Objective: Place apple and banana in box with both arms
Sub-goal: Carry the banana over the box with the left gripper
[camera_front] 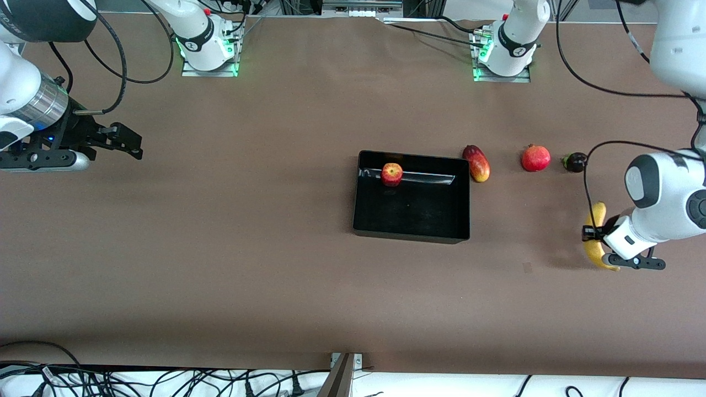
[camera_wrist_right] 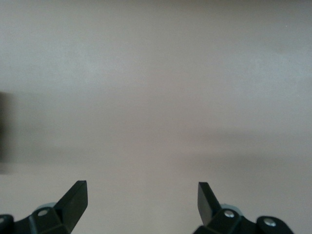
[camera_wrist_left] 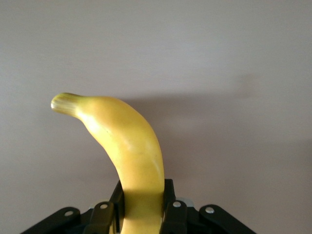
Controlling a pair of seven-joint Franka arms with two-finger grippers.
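Note:
The apple (camera_front: 392, 174) lies in the black box (camera_front: 411, 231), against the wall nearest the robots' bases. The banana (camera_front: 595, 248) is held by my left gripper (camera_front: 593, 234), shut round its middle, over the table at the left arm's end, away from the box. In the left wrist view the banana (camera_wrist_left: 127, 146) rises from between the fingers (camera_wrist_left: 168, 197). My right gripper (camera_front: 132, 148) is open and empty over the table at the right arm's end; its fingertips (camera_wrist_right: 78, 195) show bare table between them.
An elongated red-yellow fruit (camera_front: 477, 163) lies just beside the box toward the left arm's end. A plain red round fruit (camera_front: 535, 158) and a small dark fruit (camera_front: 575, 162) lie farther along the same line.

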